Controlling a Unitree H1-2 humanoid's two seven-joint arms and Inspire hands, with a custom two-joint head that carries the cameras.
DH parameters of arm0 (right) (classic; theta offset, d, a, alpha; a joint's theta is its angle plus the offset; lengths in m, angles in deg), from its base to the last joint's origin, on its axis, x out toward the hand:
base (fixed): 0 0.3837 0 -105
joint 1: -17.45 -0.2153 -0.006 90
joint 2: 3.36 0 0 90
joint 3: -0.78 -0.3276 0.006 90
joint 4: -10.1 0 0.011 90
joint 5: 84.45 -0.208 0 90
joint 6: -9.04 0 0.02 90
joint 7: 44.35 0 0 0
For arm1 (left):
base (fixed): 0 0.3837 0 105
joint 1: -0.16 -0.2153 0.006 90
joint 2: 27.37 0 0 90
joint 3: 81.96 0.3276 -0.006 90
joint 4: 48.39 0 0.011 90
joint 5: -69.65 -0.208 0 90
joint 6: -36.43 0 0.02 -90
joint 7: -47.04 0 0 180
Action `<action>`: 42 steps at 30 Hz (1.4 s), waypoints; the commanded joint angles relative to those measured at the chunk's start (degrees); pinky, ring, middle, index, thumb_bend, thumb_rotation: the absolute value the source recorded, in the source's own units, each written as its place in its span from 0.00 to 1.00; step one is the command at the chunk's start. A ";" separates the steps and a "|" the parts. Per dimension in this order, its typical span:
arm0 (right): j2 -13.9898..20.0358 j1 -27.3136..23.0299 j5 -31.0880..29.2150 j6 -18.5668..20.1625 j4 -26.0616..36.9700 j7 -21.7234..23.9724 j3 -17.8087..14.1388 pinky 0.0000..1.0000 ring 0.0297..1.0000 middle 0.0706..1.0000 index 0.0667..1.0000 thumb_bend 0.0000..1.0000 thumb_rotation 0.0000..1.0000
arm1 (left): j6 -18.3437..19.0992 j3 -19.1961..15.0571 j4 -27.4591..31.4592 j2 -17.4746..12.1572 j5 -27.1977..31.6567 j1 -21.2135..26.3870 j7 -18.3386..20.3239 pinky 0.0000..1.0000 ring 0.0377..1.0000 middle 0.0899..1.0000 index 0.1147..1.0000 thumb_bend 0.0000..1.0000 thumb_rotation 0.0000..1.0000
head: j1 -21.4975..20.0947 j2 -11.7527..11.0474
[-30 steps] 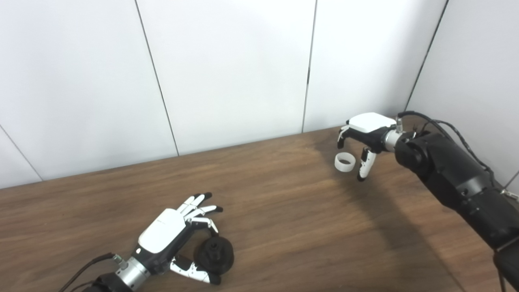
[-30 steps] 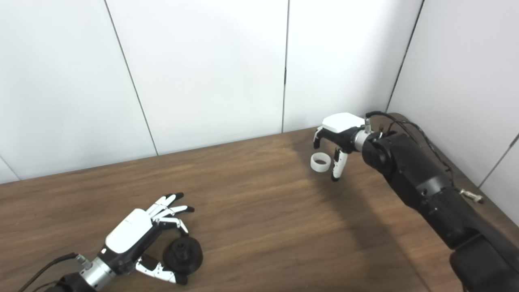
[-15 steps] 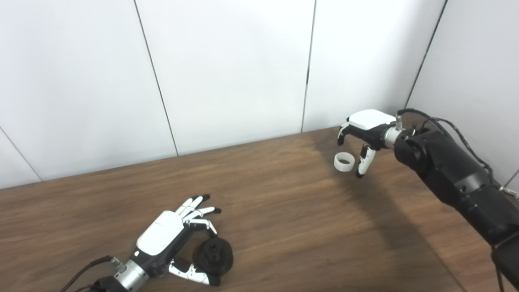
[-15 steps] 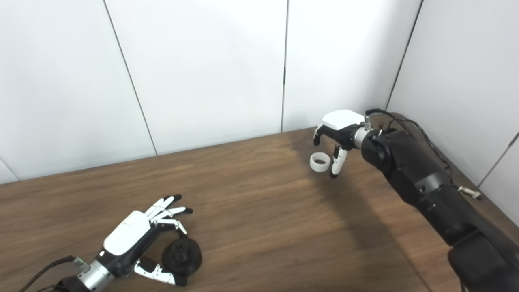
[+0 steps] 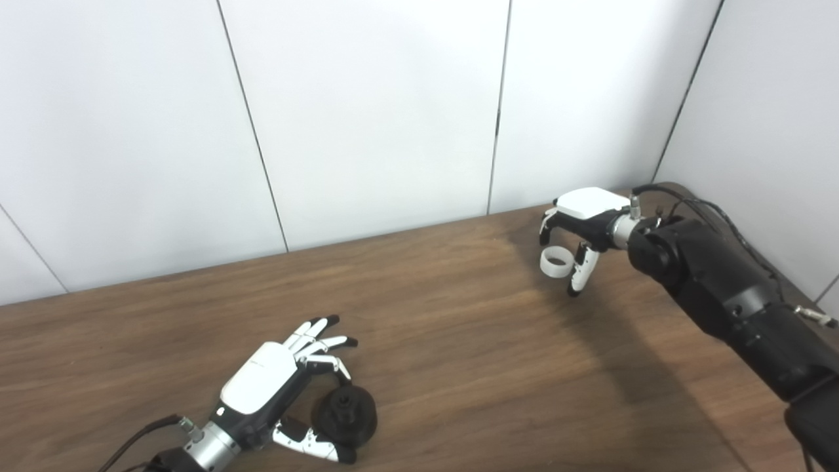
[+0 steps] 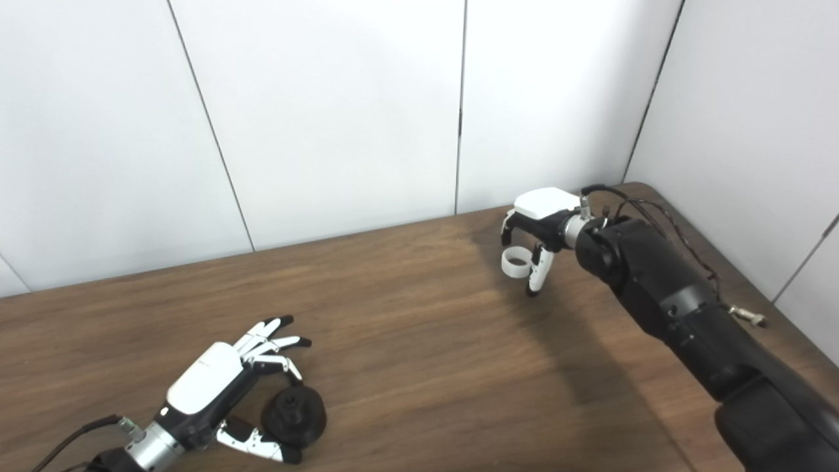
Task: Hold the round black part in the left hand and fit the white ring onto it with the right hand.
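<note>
The round black part (image 5: 346, 412) lies flat on the wooden table (image 5: 459, 354) near the front left. My left hand (image 5: 272, 387) rests beside it. Its forefinger curls to the part's far rim and its thumb reaches along the near side, while the other fingers are spread, so the hand is open. The white ring (image 5: 554, 261) stands on the table at the back right. My right hand (image 5: 580, 226) hovers over it, open. Its fingers hang above the ring's far left edge and its thumb points down against the right side.
White wall panels (image 5: 367, 118) close off the table at the back and along the right. My black right forearm (image 5: 727, 295) crosses the table's right part. A small metal connector (image 6: 744, 316) lies near the right edge.
My right hand has moved left and dropped lower over the white ring, bringing its thumb against the ring's side. The ring, the black part and my left hand stay where they were.
</note>
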 commanded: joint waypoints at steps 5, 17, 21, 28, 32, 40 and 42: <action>0.96 -2.00 0.04 0.19 0.19 -0.94 -0.31 0.95 1.00 0.91 0.71 0.91 0.21 | 0.46 1.40 -0.28 -0.74 -2.89 -2.55 3.34 1.00 1.00 0.85 0.41 0.53 0.06 | 0.38 0.11; 1.56 -2.08 0.04 -0.25 -0.08 -1.04 0.15 0.95 1.00 0.91 0.70 0.91 0.20 | 0.46 0.39 0.68 -0.82 -2.97 -3.32 4.12 1.00 1.00 0.84 0.41 0.53 0.06 | 0.31 0.30; 1.70 -1.90 0.18 -0.12 -0.09 -1.37 0.07 0.94 1.00 0.91 0.70 0.89 0.20 | 0.46 0.39 0.76 -0.85 -2.88 -3.37 4.25 1.00 1.00 0.84 0.41 0.53 0.06 | 0.37 0.34; 1.59 -1.83 0.12 -0.81 -0.70 -2.11 0.23 0.94 1.00 0.90 0.69 0.87 0.20 | 0.47 0.02 1.63 -0.95 -2.77 -3.62 4.83 1.00 1.00 0.84 0.41 0.53 0.06 | 0.29 0.47; 1.34 -1.76 0.28 -1.00 -1.09 -2.84 0.51 0.93 0.99 0.90 0.69 0.86 0.19 | 0.46 -0.17 2.04 -1.03 -2.70 -3.80 4.96 1.00 1.00 0.84 0.41 0.53 0.06 | 0.36 0.60; 1.14 -1.88 0.33 -1.41 -1.85 -3.62 0.87 0.93 0.99 0.89 0.68 0.84 0.19 | 0.46 -0.39 2.19 -0.99 -3.03 -4.08 4.85 1.00 1.00 0.84 0.41 0.53 0.06 | 0.29 0.71; 1.12 -1.90 0.05 -1.76 -2.13 -3.86 0.81 0.94 0.99 0.89 0.68 0.83 0.18 | 0.46 -0.44 2.37 -1.04 -3.02 -4.12 5.14 1.00 1.00 0.84 0.41 0.53 0.06 | 0.28 0.73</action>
